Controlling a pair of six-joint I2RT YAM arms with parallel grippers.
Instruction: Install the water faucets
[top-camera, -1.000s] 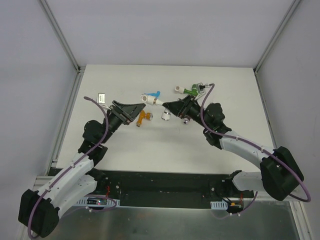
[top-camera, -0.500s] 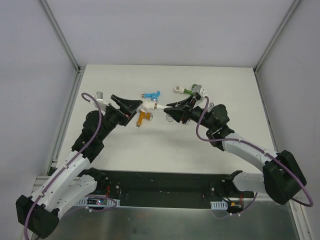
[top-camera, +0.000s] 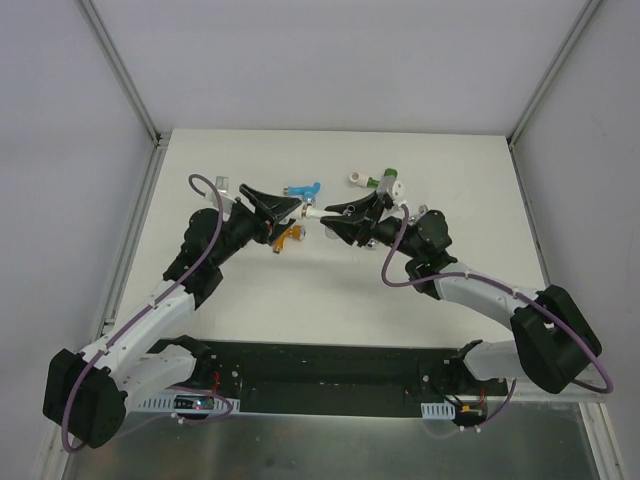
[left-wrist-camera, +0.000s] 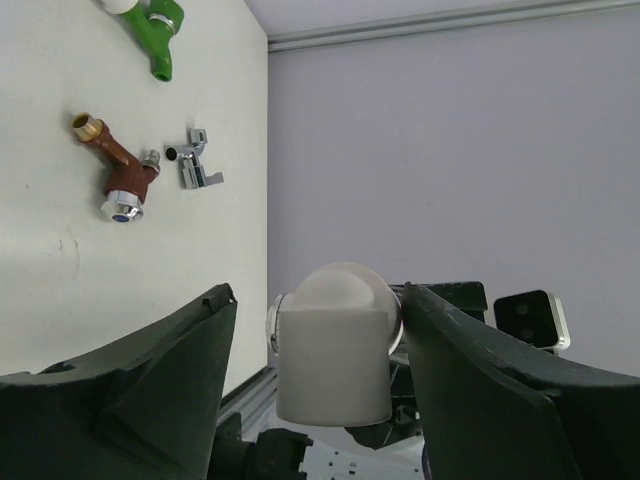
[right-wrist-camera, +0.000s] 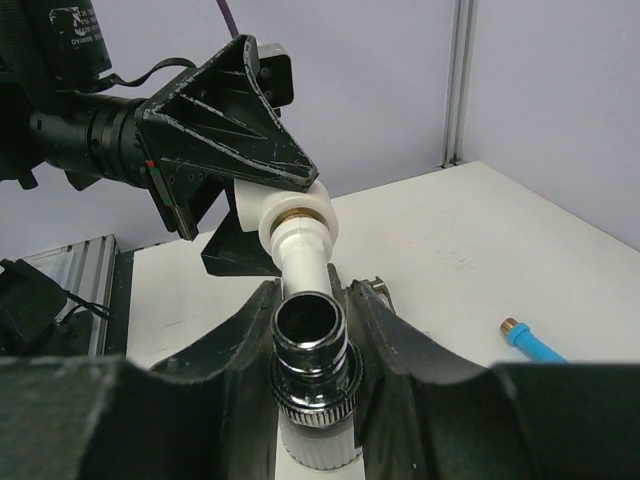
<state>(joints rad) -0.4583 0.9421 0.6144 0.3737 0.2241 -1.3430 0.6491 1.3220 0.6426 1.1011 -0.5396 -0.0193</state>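
As the right gripper (right-wrist-camera: 312, 335) clamps the white faucet (right-wrist-camera: 303, 262), its long axis points straight ahead into the fitting (right-wrist-camera: 256, 216) between the left gripper's closing fingers

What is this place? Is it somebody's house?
Probably a robot lab, not a house: a left arm and right arm bolted to a white table, a bare metal frame around it, and a blue tap and orange tap lying there.
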